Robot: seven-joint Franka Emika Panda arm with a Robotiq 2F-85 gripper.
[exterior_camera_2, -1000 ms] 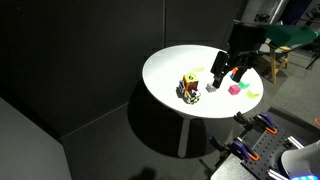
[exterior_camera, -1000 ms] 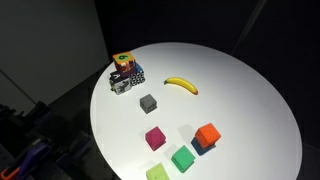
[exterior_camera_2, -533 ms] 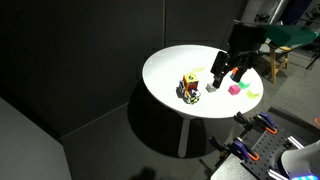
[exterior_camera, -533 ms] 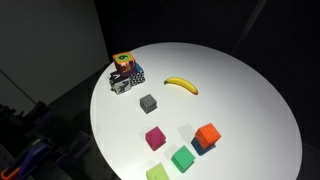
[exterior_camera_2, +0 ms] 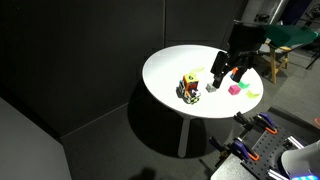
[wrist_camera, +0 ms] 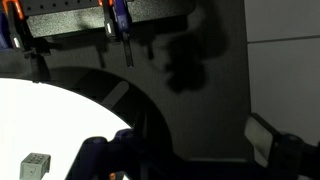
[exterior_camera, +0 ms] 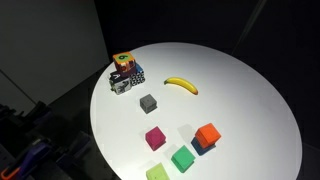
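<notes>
Hovering tool (exterior_camera_2: 228, 70): above the table (exterior_camera_2: 170, 60), jaws wide apart, holding nothing.
Grey cube (exterior_camera: 148, 102): on table near tool, banana (exterior_camera: 181, 85) just beyond it.
Colourful block stack (exterior_camera: 126, 72): at table edge.

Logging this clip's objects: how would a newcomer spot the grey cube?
Start at the round white table. Between the banana and the magenta cube sits the grey cube. It alone is dull grey; the magenta cube, green cube and orange cube are bright.
</notes>
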